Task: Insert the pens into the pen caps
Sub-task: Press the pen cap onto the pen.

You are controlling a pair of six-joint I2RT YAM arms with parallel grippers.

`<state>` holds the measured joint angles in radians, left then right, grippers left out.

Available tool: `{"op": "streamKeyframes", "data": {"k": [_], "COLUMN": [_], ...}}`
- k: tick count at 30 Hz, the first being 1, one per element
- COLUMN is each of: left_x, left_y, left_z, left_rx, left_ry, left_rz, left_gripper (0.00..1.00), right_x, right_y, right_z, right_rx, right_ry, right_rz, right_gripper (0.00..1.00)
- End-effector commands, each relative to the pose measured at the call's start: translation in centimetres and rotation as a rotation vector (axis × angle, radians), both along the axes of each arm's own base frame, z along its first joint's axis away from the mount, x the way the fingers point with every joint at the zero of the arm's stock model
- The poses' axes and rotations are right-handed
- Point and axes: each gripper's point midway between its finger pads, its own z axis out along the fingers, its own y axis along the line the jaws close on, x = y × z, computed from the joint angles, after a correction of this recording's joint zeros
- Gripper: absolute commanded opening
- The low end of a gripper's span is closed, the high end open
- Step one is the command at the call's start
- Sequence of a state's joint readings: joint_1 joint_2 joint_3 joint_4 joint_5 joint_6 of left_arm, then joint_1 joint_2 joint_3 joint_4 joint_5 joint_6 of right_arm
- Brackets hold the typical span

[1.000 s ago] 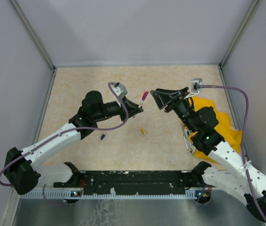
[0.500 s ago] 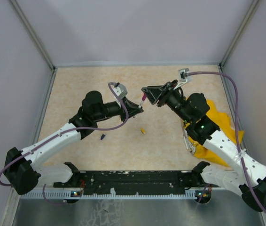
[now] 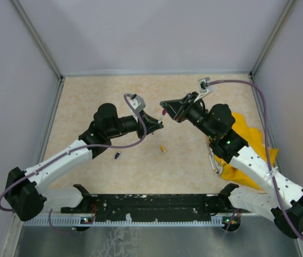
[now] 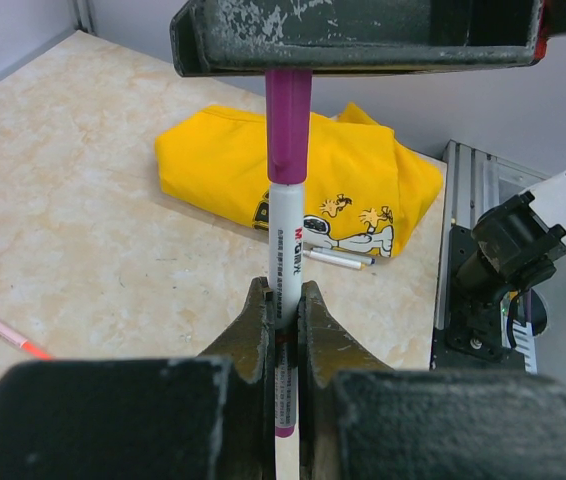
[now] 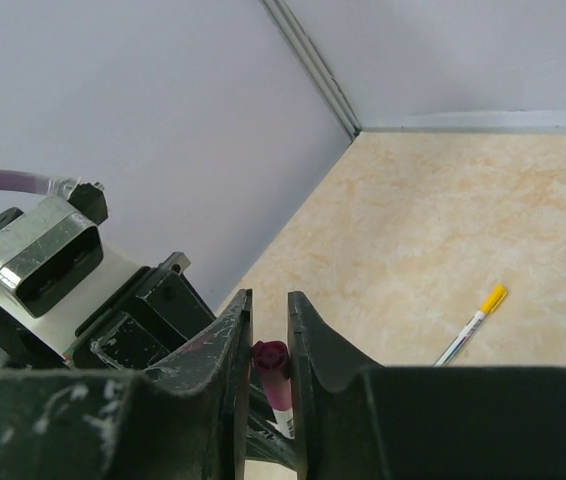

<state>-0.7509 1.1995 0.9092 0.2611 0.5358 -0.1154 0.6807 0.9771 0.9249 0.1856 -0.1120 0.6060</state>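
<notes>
The left tool (image 4: 283, 297) is clamped on the white barrel of a pen (image 4: 285, 235) held above the desk (image 4: 83, 250). The pen's purple cap (image 4: 288, 120) sits between the fingers of the right tool (image 5: 268, 298), though I cannot tell whether they press on it. A yellow cloth (image 4: 293, 165) lies beyond with a loose pen (image 4: 338, 258) just beside it, while an orange-pink pen (image 4: 3, 330), a yellow cap (image 3: 163, 149) and a dark blue cap (image 3: 117, 156) lie scattered apart.
</notes>
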Motion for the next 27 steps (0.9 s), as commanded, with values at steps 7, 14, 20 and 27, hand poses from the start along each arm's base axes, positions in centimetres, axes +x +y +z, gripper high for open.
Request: {"op": "streamKeyframes", "data": {"k": [7, 14, 20, 27], "left_x": [-0.3, -0.2, -0.1, -0.3], "left_y": [-0.2, -0.1, 0.2, 1.3], "left_z": [1.5, 1.7, 1.9, 4.2], "left_rx": [-0.036, -0.039, -0.049, -0.14], "left_ry": [-0.031, -0.034, -0.036, -0.065], "left_rz": [-0.017, -0.006, 0.011, 0.066], "left_gripper": [0.0, 0.0, 0.0, 0.0], "right_x": [-0.6, -0.8, -2.3, -3.8], "right_y": [0.3, 0.6, 2.3, 3.4], "right_z": [1.1, -1.6, -4.6, -8.3], "right_rx": [0.005, -0.036, -0.081, -0.081], "right_ry": [-0.087, -0.115, -0.116, -0.05], "right_rz": [0.026, 0.039, 0.084, 0.133], "right_gripper": [0.02, 0.0, 0.0, 0.0]}}
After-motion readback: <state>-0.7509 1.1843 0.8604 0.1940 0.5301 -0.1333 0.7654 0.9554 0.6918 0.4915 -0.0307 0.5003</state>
